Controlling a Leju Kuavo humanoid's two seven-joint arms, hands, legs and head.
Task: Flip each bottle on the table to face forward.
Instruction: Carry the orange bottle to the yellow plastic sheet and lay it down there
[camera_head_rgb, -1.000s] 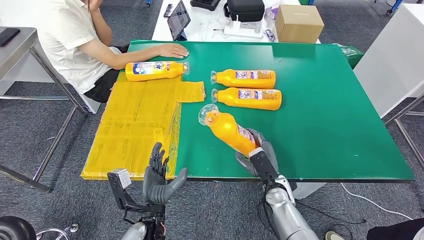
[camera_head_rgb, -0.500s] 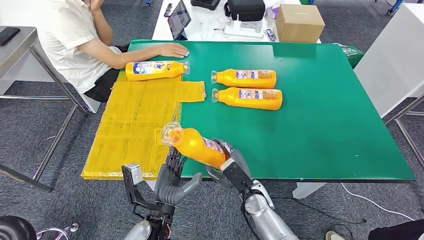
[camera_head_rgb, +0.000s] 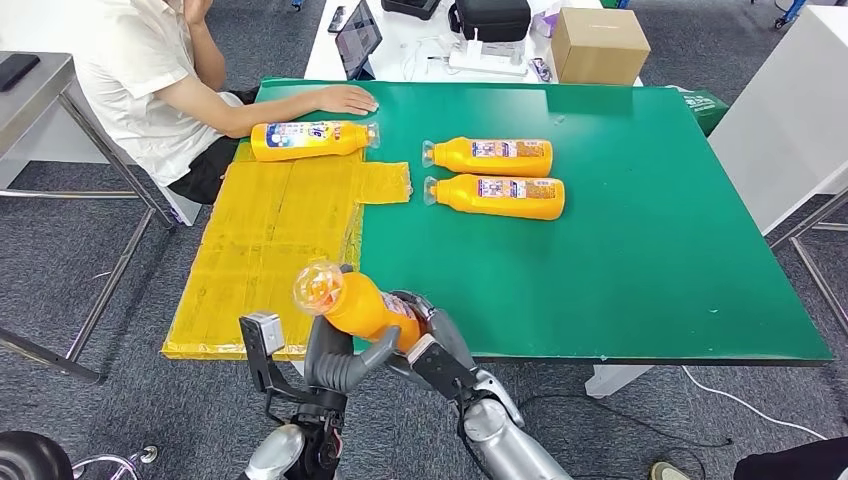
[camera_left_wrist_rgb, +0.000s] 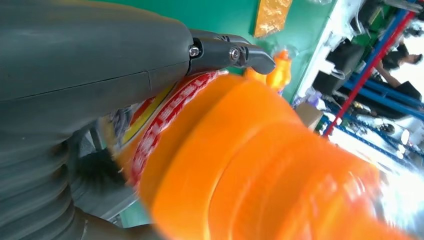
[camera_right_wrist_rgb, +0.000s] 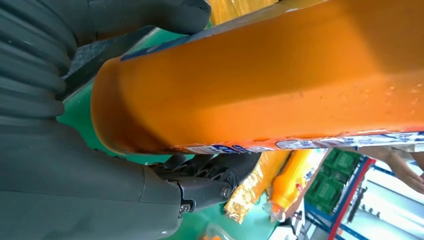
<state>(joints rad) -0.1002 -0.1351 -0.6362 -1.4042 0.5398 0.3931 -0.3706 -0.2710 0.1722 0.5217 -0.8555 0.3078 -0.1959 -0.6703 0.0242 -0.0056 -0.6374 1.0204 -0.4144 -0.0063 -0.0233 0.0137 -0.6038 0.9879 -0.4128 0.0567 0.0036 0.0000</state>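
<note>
Orange bottle (camera_head_rgb: 362, 303) is up off the table near the front edge, tilted, clear cap end pointing up and toward the robot's left, base end lower toward the right. Right hand (camera_head_rgb: 430, 340) is clamped around the base half; right wrist view shows its dark fingers (camera_right_wrist_rgb: 210, 167) curled under the orange body. Left hand (camera_head_rgb: 335, 358) is wrapped on the bottle's neck side from below, thumb (camera_left_wrist_rgb: 95, 75) lying across the red-and-white label, so both hands are closed on the same bottle. Step looks like a mid-air handover or re-grip to turn the bottle round. Next move probably needs one hand to let go while the other keeps firm hold, then rotate and lay it down. Three more orange bottles (camera_head_rgb: 497, 196) lie flat farther back on the green table (camera_head_rgb: 650, 250), one beside a yellow mat (camera_head_rgb: 270, 250). A seated person's hand (camera_head_rgb: 345, 100) rests on the far table edge.
</note>
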